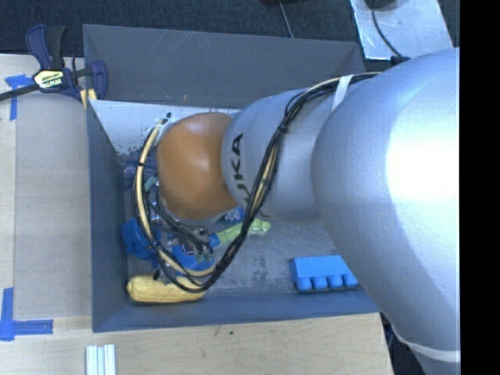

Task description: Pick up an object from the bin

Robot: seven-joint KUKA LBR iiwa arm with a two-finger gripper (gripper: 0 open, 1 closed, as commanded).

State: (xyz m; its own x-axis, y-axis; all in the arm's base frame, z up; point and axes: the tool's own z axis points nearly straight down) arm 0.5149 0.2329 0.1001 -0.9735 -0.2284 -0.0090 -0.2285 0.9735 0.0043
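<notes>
"Several things lie down there with you. Which are nearest?"

"Two of them. My gripper (181, 241) hangs low at the left end of the bin (104, 209), tucked under my orange cover (191, 166). Just beside it on the left is a blue lumpy thing (134, 239), close to the left wall. Whether we touch, I cannot tell. Just below it, in the near-left corner, a yellow corn cob (148, 290) lies on its side along the front wall."

"Are your jaws open or closed?"

"I cannot tell, because the cover and my looped cables (262, 186) hide them from above. Nor can I say whether anything sits between them."

"So which thing are you over?"

"Somewhere between the blue one and the yellow one, and I cannot narrow it further."

"And the rest?"

"A pale green piece (246, 229) pokes out from under my arm (375, 170), near the middle of the floor. A blue studded block (322, 273) lies flat by the front wall toward the right, well apart from my gripper. Its right end meets the edge of my arm."
</notes>
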